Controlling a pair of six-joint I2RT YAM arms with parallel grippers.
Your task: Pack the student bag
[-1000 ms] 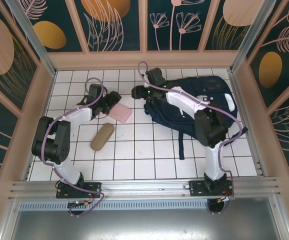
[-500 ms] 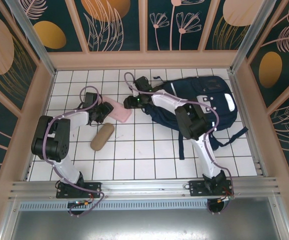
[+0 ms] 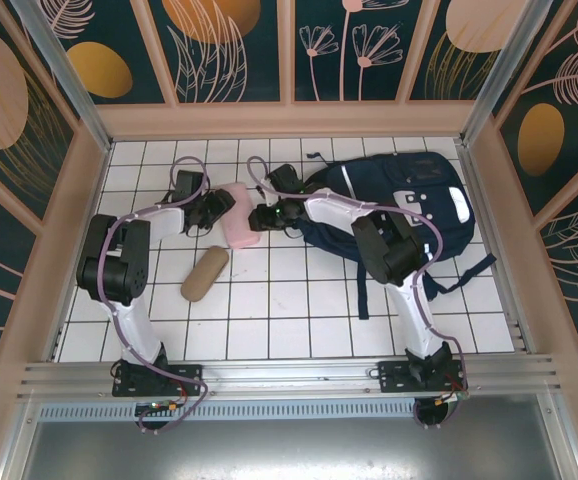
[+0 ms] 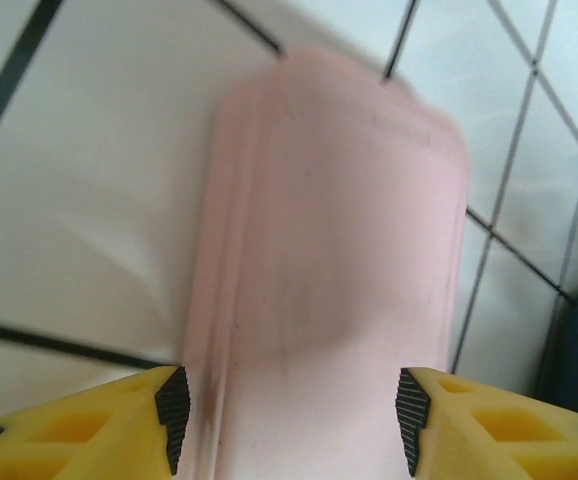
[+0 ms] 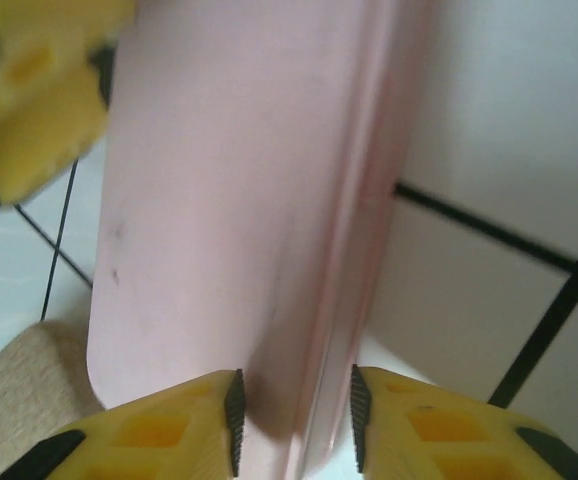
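**Claws meet at the pink case [image 3: 237,228]**

From above, the left claw [image 3: 217,207] and the right claw [image 3: 261,216] stand on either side of the pink case on the white worktop [image 3: 299,320]. I think this is a hand-over, because the student bag [image 3: 409,200] lies on the right arm's side. A tan case [image 3: 205,273] lies near them. The bag lies flat at the far right, just beside the right claw. It is big and dark blue, with white stripes and dark straps [image 3: 361,290] trailing toward the near edge. I cannot tell if it is unzipped.

From the left wrist, the black pads [image 4: 174,415] stand open over the near end of the pink case, so this claw isn't gripping it.

From the right wrist, the case's thin edge sits between the pads [image 5: 234,415]. I cannot tell if this claw is pinching it.
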